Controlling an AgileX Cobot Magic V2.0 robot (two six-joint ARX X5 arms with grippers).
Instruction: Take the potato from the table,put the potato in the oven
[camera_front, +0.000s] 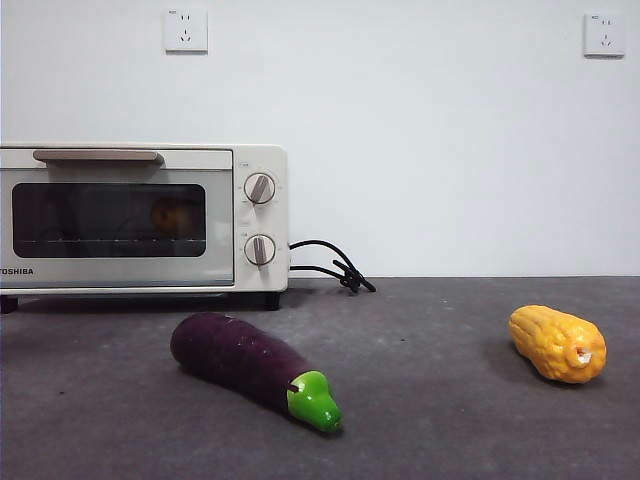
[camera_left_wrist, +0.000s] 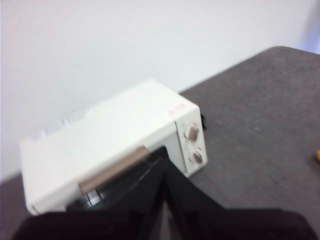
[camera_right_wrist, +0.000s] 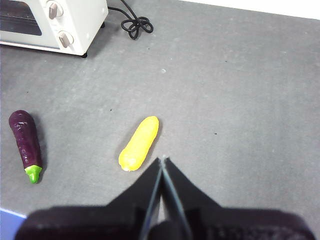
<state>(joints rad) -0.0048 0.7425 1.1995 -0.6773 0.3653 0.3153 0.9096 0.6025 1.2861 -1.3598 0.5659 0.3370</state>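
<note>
Front view: the potato (camera_front: 172, 214) sits inside the oven (camera_front: 140, 217), dim orange behind the closed glass door. On the worktop (camera_front: 430, 400) lie an eggplant (camera_front: 250, 368) and a corn cob (camera_front: 557, 343), well apart. My left hand (camera_left_wrist: 165, 165) hangs clenched and empty above the oven; my right hand (camera_right_wrist: 162, 161) is clenched too, empty, high above the corn cob.

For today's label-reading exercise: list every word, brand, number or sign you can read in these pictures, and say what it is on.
"OSHIBA": bottom left of the oven door frame, first letter cut off by the picture's edge.
Small print by the knobs: too small.
Red mark on the oven's top, left wrist view: blurred.
Wall sockets: tiny markings, unreadable.
</note>
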